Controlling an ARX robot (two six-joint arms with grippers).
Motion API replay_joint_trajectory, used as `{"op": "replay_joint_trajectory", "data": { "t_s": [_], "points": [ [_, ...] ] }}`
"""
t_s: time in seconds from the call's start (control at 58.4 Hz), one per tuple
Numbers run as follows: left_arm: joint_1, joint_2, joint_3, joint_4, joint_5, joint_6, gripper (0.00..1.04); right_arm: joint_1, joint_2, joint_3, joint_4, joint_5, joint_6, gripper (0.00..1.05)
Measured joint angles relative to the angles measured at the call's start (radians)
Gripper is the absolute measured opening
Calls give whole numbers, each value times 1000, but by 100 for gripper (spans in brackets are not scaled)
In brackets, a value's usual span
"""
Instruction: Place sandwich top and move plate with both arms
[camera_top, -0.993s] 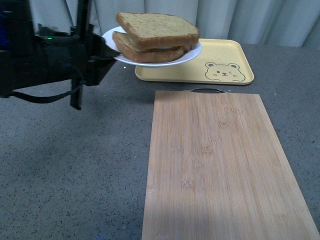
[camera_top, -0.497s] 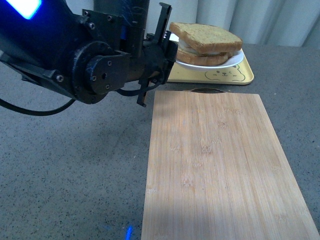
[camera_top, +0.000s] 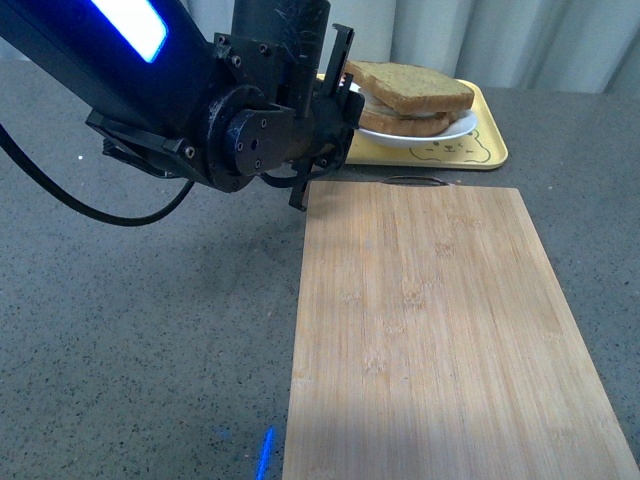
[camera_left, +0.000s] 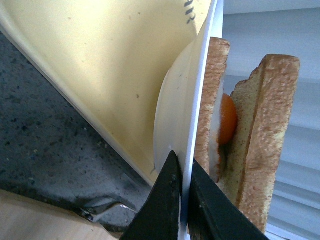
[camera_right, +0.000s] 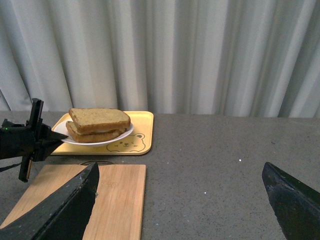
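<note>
The sandwich top (camera_top: 410, 85) lies on an egg-bearing lower slice, stacked on the white plate (camera_top: 458, 129). My left gripper (camera_top: 347, 100) is shut on the plate's left rim and holds it over the yellow tray (camera_top: 487, 152); I cannot tell whether plate and tray touch. In the left wrist view the black fingers (camera_left: 170, 200) pinch the rim of the plate (camera_left: 200, 100), with the sandwich top (camera_left: 265, 130) beyond a yolk (camera_left: 227, 120). My right gripper (camera_right: 180, 200) stands open and empty, well back from the plate (camera_right: 122, 136) and the sandwich top (camera_right: 99, 118).
A long wooden cutting board (camera_top: 440, 320) with a metal handle (camera_top: 412, 181) lies in front of the tray (camera_right: 142, 135). Grey speckled tabletop (camera_top: 150, 330) surrounds them. A pale curtain (camera_right: 200, 55) hangs behind. The bulky left arm (camera_top: 170, 90) reaches across the board's far left corner.
The left arm has carried the plate and sandwich to the right and down, from left of the tray to over it. The arm now fills the upper left of the front view.
</note>
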Motion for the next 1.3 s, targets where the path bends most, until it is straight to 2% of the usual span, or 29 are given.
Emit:
{"op": "replay_joint_trajectory", "data": {
  "t_s": [0.24,0.428,0.565,0.685,0.771,0.788,0.822,0.856,0.925,0.976,1.096,1.216,1.25,1.301],
  "points": [
    [1,32,42,-31,-4,-3,5,0,0,0,0,0,0,95],
    [5,0,-18,-5,-20,4,34,0,0,0,0,0,0,95],
    [8,-78,-115,2,-41,71,55,0,0,0,0,0,0,95],
    [10,-182,-216,13,-48,228,75,0,0,0,0,0,0,95],
    [8,-282,-300,-11,-113,401,90,0,0,0,0,0,0,95],
    [6,-293,-326,32,-149,454,89,0,0,0,0,0,0,95],
    [7,-312,-390,196,-285,613,81,0,0,0,0,0,0,95],
    [13,-332,-465,352,-353,779,74,0,0,0,0,0,0,95],
    [51,-413,-648,587,-360,1112,58,0,0,0,0,0,0,95],
    [87,-486,-750,654,-340,1252,47,0,0,0,0,0,0,95],
    [146,-620,-911,691,-294,1371,27,0,0,0,0,0,0,95],
    [188,-713,-1033,696,-254,1409,8,0,0,0,0,0,0,95],
    [198,-738,-1062,696,-243,1411,3,0,0,0,0,0,0,95],
    [216,-791,-1115,695,-221,1421,4,0,0,0,0,0,0,95]
  ]
}}
